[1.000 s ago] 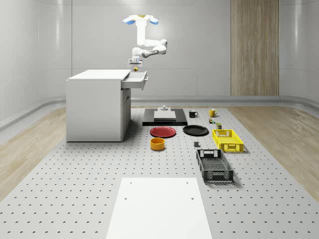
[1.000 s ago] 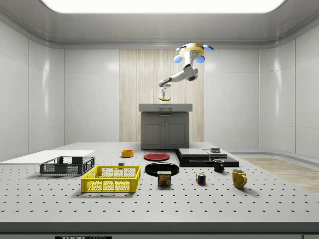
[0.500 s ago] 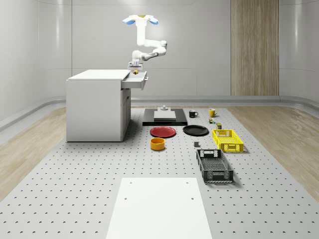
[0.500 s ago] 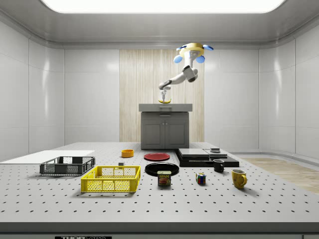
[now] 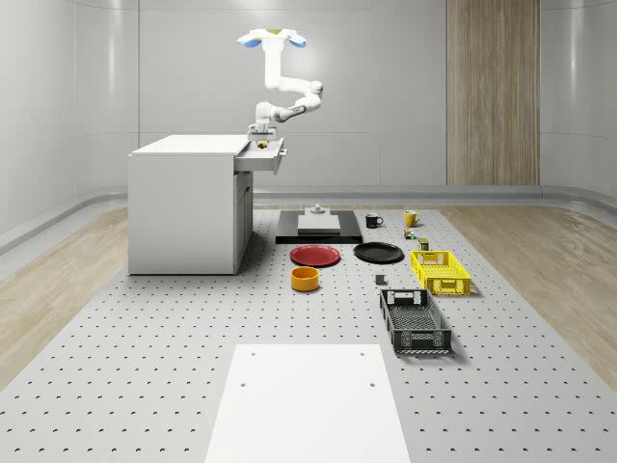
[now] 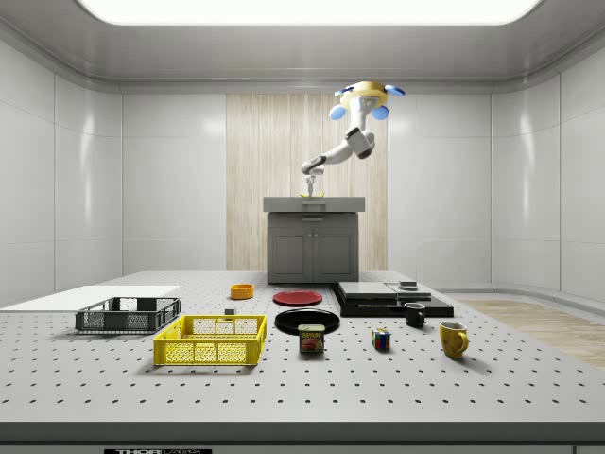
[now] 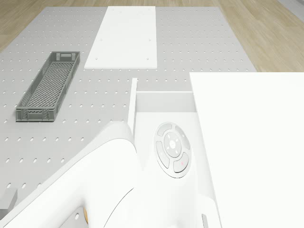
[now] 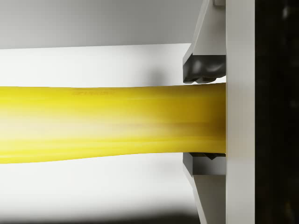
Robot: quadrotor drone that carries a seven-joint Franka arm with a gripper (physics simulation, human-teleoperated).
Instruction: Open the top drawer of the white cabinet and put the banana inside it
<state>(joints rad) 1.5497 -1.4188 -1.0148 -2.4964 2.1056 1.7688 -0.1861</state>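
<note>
Fingers (image 8: 204, 70) are clamping the banana (image 8: 112, 123) on both sides, w/ it held at the rim of the pulled-out top drawer (image 5: 262, 156) of the white cabinet (image 5: 188, 204); you're seeing the drone (image 5: 273, 39) hovering above the drawer.

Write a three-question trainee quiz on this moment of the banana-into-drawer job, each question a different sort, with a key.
1. True or false: the top drawer of the white cabinet stands pulled out.
2. Multiple choice: the gripper is A) open above the red plate, B) shut on the banana, C) resting on the yellow crate.
3. Fill in: in the whole-scene view the drone hovers high above the open ____.

Key:
1. True; it juts from the cabinet front.
2. B; in the wrist view both jaws press the banana, held low at the drawer.
3. Drawer.
</note>
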